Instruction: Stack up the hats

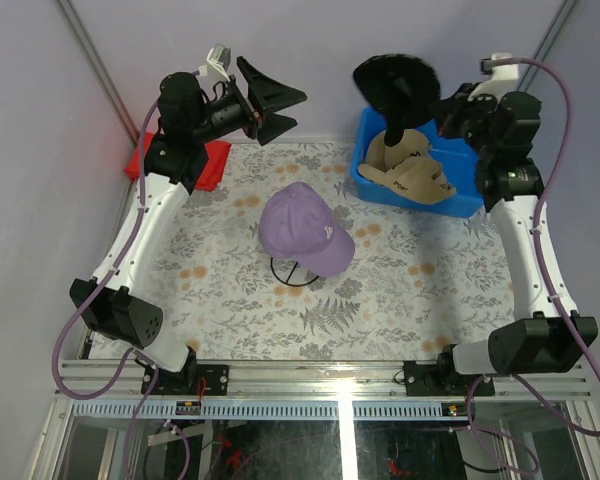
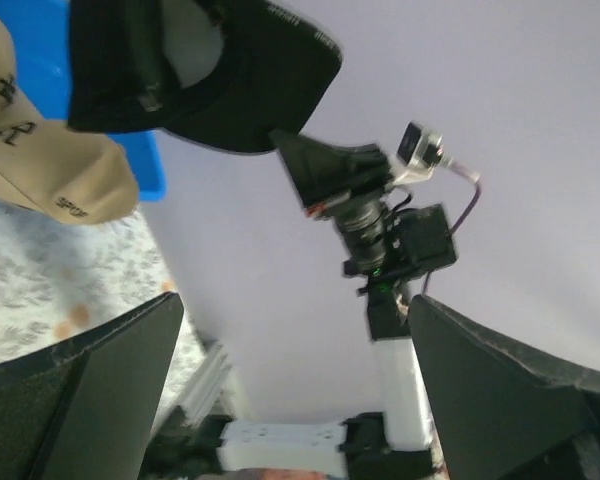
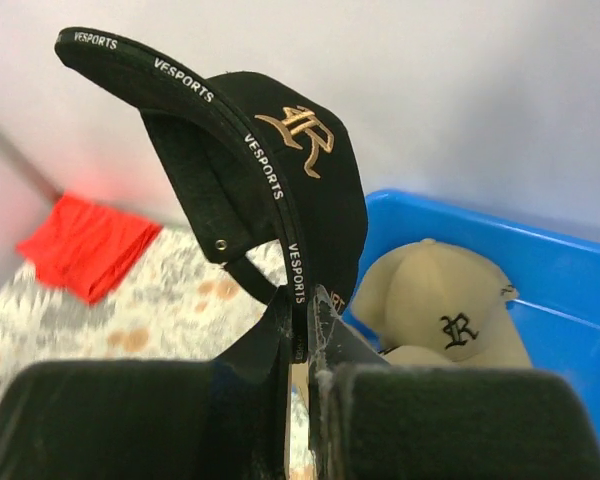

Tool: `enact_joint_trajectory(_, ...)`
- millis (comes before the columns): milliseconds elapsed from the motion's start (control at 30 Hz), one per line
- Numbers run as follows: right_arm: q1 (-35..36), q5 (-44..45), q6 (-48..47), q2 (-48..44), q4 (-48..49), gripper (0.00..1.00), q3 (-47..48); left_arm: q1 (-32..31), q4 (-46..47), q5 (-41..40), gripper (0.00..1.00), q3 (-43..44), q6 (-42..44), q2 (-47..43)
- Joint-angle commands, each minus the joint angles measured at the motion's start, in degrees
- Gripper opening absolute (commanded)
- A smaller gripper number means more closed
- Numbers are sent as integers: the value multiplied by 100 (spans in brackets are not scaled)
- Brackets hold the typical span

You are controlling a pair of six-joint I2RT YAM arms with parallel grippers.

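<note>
Gripping the black cap (image 3: 280, 170), the right end effector (image 3: 300, 325) had tan caps (image 3: 440, 300) beneath it. The left end effector (image 1: 278, 108) stood open.

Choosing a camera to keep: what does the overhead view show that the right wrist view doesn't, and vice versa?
Only the overhead view: the lavender-purple fabric cap sitting on the black wire-frame stand, and the left tool open and empty. Only the right wrist view: the gold embroidered logo and white brim lettering on the black fabric cap, with the right tool shut on its edge. Both: that black cap held aloft, tan fabric caps in the blue plastic bin, and the flat red folded cloth.
</note>
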Motion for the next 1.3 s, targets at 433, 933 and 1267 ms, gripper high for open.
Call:
enact_joint_trajectory(433, 2284, 1334, -2557, -1734, -599, 0, -810, -631, 2110, 4, 99, -445, -4052, -135)
enact_joint_trajectory(933, 2703, 1690, -2836, -2152, -557, 0, -1046, -817, 1709, -15, 99, -993, -3739, -204)
enact_joint_trajectory(1267, 2784, 1602, -2972, -2412, -700, 0, -1085, -1035, 1455, 11, 99, -769, -3445, 295)
